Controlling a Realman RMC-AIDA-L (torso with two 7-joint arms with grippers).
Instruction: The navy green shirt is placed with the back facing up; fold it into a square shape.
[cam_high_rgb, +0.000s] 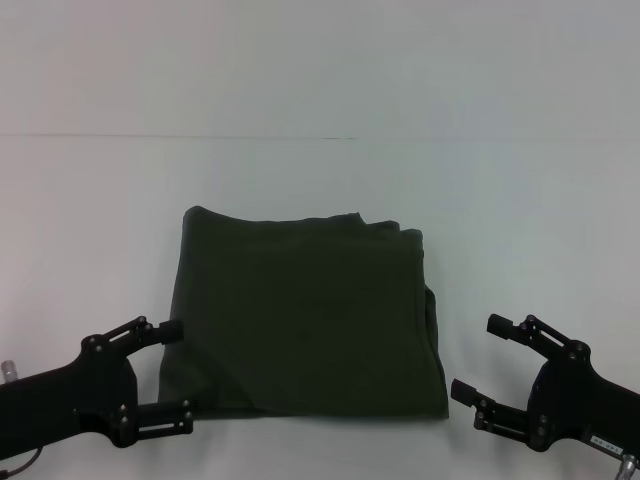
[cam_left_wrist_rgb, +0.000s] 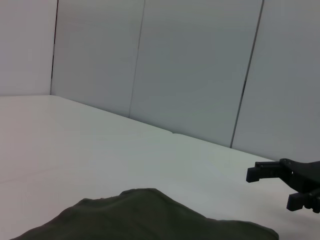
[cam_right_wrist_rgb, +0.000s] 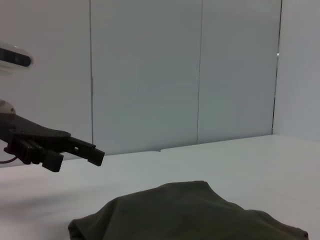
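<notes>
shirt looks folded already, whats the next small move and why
Probably just draw both arms back. The shirt already lies as a rough square on the table, and the left gripper and right gripper sit open beside it, holding nothing.

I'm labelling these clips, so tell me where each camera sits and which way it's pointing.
Head view: high on the robot, looking forward and down at the folded dark olive-green cloth shirt; left gripper and right gripper flank it, both open.
Left wrist view: low, looking across the shirt toward the right gripper.
Right wrist view: low, opposite direction, showing the left gripper.
All three share the shirt.
</notes>
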